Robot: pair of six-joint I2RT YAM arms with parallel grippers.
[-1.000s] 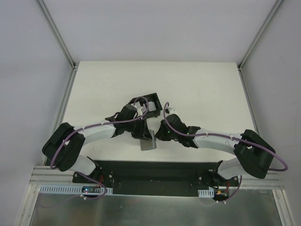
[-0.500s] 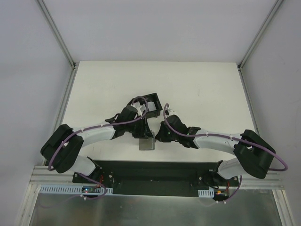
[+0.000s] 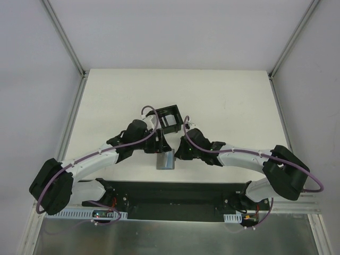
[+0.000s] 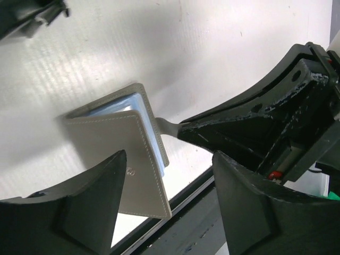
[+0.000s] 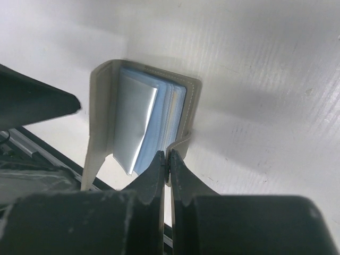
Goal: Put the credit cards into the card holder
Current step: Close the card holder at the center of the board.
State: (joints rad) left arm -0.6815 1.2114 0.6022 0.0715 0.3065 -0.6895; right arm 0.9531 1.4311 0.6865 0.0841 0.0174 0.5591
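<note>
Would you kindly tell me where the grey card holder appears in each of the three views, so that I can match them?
Top external: the card holder sits just below the picture's centre.
Left wrist: the card holder is left of centre, partly open, with its pale blue inside showing.
Right wrist: the card holder is centre-left, open toward the camera.
Shared landmark: the right gripper, pinching the holder's tab.

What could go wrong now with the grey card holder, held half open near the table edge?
1. The right gripper pinches the card holder only by a thin strip at its edge, so it may slip or twist out.
2. The left gripper stands open around the cover without gripping it, so the cover might flop shut.
3. The holder is held close to the near edge of the table, so if let go it could fall off.
</note>
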